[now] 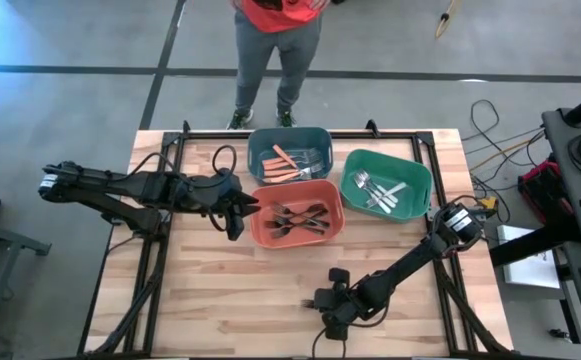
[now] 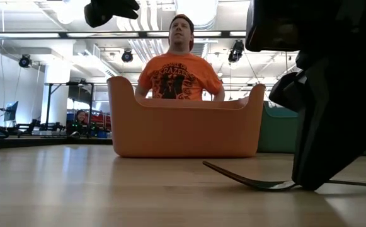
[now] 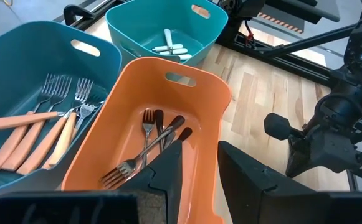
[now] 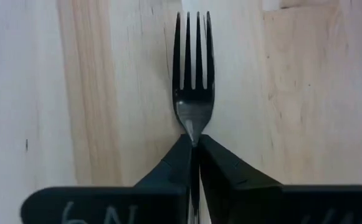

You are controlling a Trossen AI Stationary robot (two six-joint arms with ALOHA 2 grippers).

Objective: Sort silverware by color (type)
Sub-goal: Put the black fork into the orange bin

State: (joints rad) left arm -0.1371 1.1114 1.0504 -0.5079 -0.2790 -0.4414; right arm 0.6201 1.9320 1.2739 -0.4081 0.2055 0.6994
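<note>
We've got the right gripper (image 4: pixel 194 144) w/ fingers pinched shut on the black fork (image 4: pixel 192 93), still flat on the worktop (image 1: pixel 220 310). Next we'd lift it, carry to the orange bin (image 1: pixel 296 240). Left gripper (image 1: pixel 238 213) waits part-open, empty, by that bin.
</note>
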